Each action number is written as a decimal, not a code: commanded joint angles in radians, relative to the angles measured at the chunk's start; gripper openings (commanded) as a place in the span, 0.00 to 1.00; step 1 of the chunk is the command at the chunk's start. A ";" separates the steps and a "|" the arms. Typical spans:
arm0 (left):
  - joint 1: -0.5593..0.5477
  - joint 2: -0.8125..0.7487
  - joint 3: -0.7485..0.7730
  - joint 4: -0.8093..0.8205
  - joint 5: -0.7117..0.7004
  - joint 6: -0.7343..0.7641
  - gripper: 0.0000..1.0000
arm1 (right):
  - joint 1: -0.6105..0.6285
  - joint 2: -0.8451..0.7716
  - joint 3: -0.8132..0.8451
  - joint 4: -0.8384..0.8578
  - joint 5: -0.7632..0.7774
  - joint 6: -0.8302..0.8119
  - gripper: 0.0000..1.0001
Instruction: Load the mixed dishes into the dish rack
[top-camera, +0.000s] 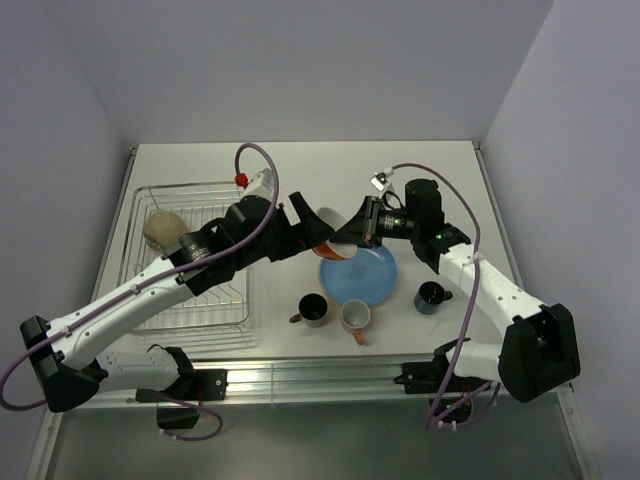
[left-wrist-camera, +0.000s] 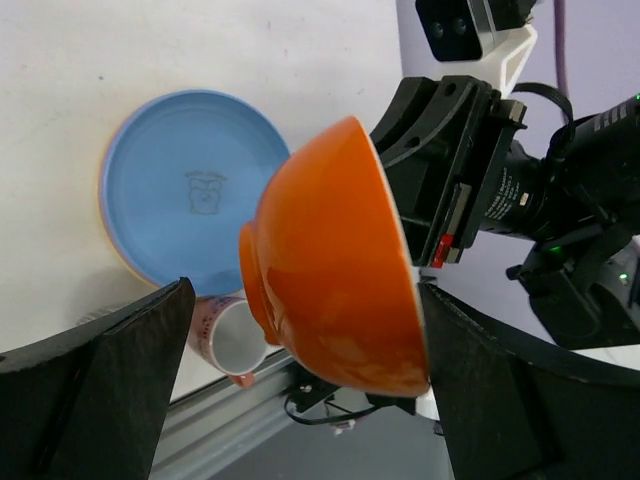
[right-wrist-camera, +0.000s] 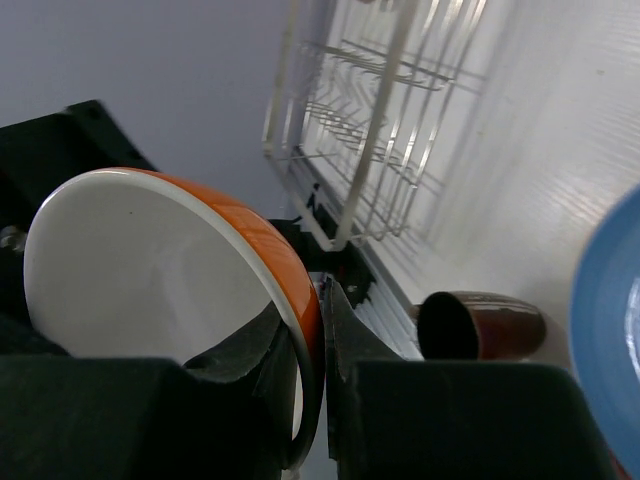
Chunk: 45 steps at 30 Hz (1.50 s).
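Note:
A bowl (top-camera: 333, 243), orange outside and cream inside, hangs tilted above the blue plate (top-camera: 360, 277). My right gripper (right-wrist-camera: 322, 335) is shut on the rim of the bowl (right-wrist-camera: 140, 265), one finger inside and one outside. My left gripper (left-wrist-camera: 305, 295) stands wide open around the orange bowl (left-wrist-camera: 335, 265), its black fingers (left-wrist-camera: 110, 375) on either side; the right-hand one is almost at the rim. The silver wire dish rack (top-camera: 215, 300) lies at the left with a cream round dish (top-camera: 163, 230) in it.
A dark brown mug (top-camera: 312, 310) and a white mug with an orange handle (top-camera: 355, 318) lie in front of the plate. A dark blue mug (top-camera: 432, 297) stands to the plate's right. Both arms meet over the table's middle. Walls close in the table on three sides.

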 joint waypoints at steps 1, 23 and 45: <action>0.012 -0.007 0.006 0.077 0.045 -0.061 0.99 | -0.009 -0.050 -0.016 0.190 -0.122 0.112 0.00; 0.088 -0.130 -0.184 0.367 0.294 -0.192 0.77 | -0.025 0.002 -0.090 0.432 -0.163 0.214 0.00; 0.088 -0.050 -0.190 0.435 0.322 -0.192 0.00 | -0.022 -0.060 0.005 0.179 -0.067 0.015 0.13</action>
